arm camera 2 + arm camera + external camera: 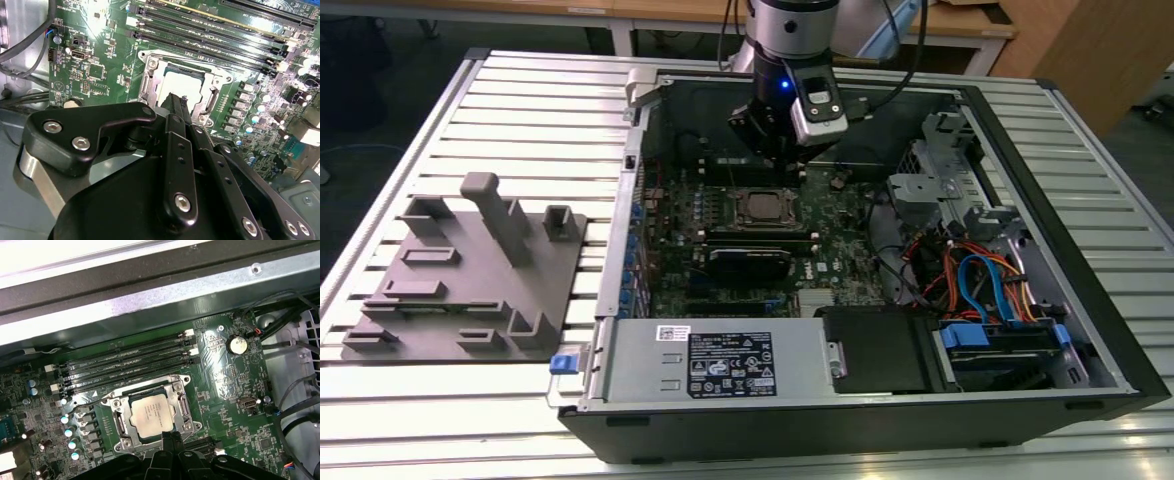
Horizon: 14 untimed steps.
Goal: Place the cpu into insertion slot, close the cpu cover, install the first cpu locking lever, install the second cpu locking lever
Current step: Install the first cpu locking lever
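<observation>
My gripper (169, 436), pinched closed and empty, hangs just beside the cpu cover (184, 410), low-centre in the first wrist view; a slip could gouge the cpu (150, 417).

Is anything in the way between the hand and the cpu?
Nothing visible does. In the first wrist view the hand is right at the edge of the cpu, with no part between them.

cpu (151, 416) in insertion slot (143, 391)

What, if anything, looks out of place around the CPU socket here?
Nothing stands out. The cpu sits flat and square inside the window of the cpu cover. One thin lever juts out sideways from the socket, apparently not latched.
</observation>
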Motion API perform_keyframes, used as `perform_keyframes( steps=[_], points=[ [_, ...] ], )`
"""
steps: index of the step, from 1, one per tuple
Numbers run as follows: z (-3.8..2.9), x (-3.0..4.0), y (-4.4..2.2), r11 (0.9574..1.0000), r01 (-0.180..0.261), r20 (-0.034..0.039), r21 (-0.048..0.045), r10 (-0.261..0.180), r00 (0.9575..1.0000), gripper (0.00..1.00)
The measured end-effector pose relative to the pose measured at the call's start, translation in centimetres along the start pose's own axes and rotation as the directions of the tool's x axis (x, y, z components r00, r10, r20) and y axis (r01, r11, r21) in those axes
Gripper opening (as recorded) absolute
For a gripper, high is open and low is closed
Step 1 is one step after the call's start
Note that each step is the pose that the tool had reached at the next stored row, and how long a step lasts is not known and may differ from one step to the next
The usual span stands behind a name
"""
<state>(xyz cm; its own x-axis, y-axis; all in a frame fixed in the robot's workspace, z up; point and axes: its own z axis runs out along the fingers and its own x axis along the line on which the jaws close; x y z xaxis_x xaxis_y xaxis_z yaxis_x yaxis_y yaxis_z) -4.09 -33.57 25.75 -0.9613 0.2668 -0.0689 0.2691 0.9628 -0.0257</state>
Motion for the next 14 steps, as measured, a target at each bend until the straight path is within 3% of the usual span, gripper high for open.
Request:
perform_keyframes(
  steps=[7, 10, 14],
  points=[
    [0.0, 0.01, 0.0, 1.0, 0.003, 0.0001, -0.0003, -0.003, 1.0, 0.1],
    [0.02, 0.01, 0.0, 0.9988, 0.049, 0.0014, -0.0035, -0.049, 0.9988, 0.1],
    [0.06, 0.02, 0.0, 0.9927, 0.121, 0.0037, -0.0082, -0.121, 0.9927, 0.1]
  ],
)
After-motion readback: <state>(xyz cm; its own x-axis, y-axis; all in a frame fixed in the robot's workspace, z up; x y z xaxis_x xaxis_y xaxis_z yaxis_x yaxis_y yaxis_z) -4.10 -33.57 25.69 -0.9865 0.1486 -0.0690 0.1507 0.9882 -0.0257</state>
